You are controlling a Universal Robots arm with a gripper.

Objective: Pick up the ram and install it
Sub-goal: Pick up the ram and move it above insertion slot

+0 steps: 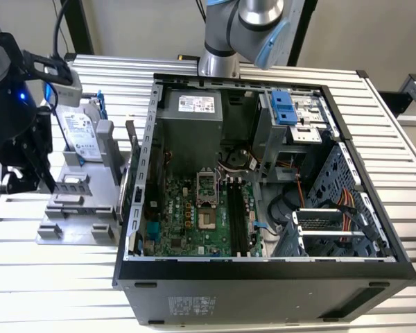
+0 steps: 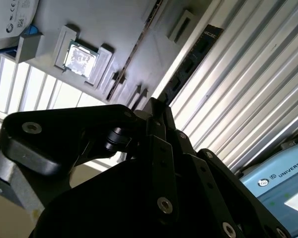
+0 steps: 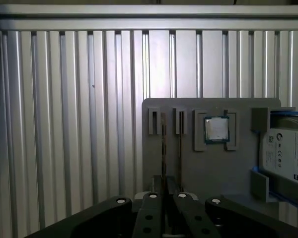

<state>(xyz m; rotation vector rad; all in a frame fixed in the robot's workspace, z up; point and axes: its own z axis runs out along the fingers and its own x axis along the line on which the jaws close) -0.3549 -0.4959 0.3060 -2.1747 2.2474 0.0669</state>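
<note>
Ram beside the holder

In the second wrist view the ram [image 2: 198,54] is a thin, narrow, dark board stick with a row of dark chips along its face. It runs parallel to the grey holder's [image 2: 114,25] edge, just beside it, on the side of the ribbed metal table [image 2: 253,89]. The gripper's fingertips grip it.

We are seeing a white printed label [image 1: 76,128] on the hard drive [image 1: 90,154], another white label [image 1: 196,103] on the power supply [image 1: 191,128], and a grey sticker [image 1: 191,306] on the computer case [image 1: 263,267]. In the second wrist view we are seeing a wordmark and a round logo on the arm's blue cap [image 2: 278,181]. We are noticing marks on the processor chip [image 3: 216,129], too small to tell.
</note>
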